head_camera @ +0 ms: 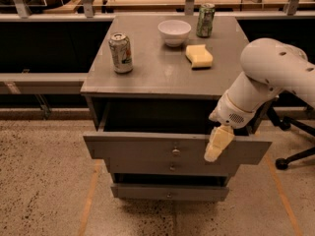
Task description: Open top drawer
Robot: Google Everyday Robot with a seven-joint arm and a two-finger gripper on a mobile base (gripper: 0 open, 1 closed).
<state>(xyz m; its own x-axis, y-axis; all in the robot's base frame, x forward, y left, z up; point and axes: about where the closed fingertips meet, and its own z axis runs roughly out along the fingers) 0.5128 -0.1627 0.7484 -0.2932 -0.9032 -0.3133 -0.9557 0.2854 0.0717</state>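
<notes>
The top drawer of the grey cabinet stands pulled out, its wide front well ahead of the cabinet body, with a small round metal knob at its centre. The inside of the drawer lies in shadow. My gripper, cream-coloured, hangs from the white arm over the upper edge of the drawer front, right of the knob. Two narrower drawer fronts sit below, further back.
On the cabinet top stand a silver can, a white bowl, a green can and a yellow sponge. An office chair base is at the right. A long low ledge runs off to the left.
</notes>
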